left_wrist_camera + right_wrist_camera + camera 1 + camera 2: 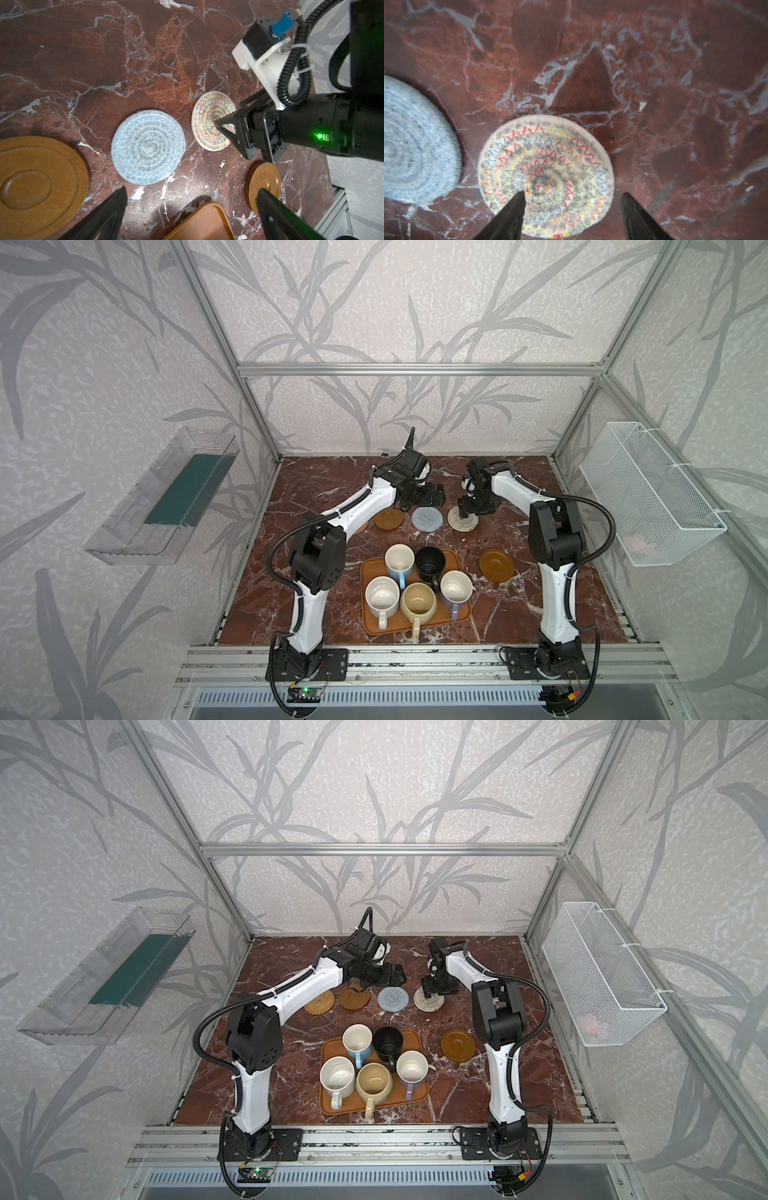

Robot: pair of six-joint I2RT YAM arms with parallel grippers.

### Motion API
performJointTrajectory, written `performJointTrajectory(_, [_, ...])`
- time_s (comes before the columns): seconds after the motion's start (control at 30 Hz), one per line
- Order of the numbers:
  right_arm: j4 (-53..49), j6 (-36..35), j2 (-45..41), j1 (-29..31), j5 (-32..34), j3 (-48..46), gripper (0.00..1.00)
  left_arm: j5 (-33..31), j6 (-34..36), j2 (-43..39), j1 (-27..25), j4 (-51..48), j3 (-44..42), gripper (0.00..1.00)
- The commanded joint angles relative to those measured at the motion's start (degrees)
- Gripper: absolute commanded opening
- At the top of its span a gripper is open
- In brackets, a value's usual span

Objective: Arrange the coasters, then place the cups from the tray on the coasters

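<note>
- Cream rope coaster (546,176) flat on marble table (654,83), beside blue coaster (415,149).
- Right gripper (573,195) spread apart, straddling cream coaster's edge, gripping nothing.
- Left gripper (191,191) wide, empty.

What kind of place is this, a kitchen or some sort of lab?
Most likely a robot test cell, not a kitchen: an aluminium frame boxes in a marble-patterned tabletop, its walls are leaf-print panels, and the two arms are bolted to a rail along the front edge.
</note>
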Motion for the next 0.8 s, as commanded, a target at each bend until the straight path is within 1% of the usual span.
performJointTrajectory(0.0, [-1.4,0.9,-5.2,0.2,0.4,0.7,0.76,-1.3,0.4,-3.0,-0.2,-1.4,1.6,0.99])
performJointTrajectory(0.13, [0.5,0.9,-11.9,0.7,1.6,-3.2,0.91,-1.8,0.4,-5.5,-0.2,-1.5,0.2,0.99])
performJointTrajectory(0.3, [2.0,1.6,-24.3,1.4,4.2,-10.9,0.99,-1.9,-0.2,-11.5,-0.6,-2.2,-2.1,0.99])
performJointTrajectory(0.4, [2.7,5.2,-32.8,1.6,8.5,-17.0,0.99,-2.5,-0.9,-15.6,-1.7,-2.2,-4.2,0.99])
performJointTrajectory(0.47, [2.4,5.6,-37.8,1.6,9.4,-20.9,0.99,-2.6,-1.4,-17.6,-2.7,-2.1,-4.6,0.99])
performJointTrajectory(0.57, [3.8,6.1,-45.7,1.6,9.9,-28.4,0.99,-1.6,-0.9,-19.0,-5.4,-2.1,-3.8,0.99])
performJointTrajectory(0.63, [4.2,5.7,-50.3,1.3,7.8,-32.6,0.99,0.2,-0.7,-18.9,-7.6,-2.0,-3.0,0.99])
performJointTrajectory(0.67, [4.1,5.8,-52.6,1.2,7.7,-34.6,0.99,0.8,-0.7,-18.7,-9.0,-1.5,-3.0,0.99])
performJointTrajectory(0.77, [3.3,8.1,-58.0,0.8,8.3,-39.8,0.99,1.6,-0.5,-17.5,-12.7,-0.9,-2.4,0.99])
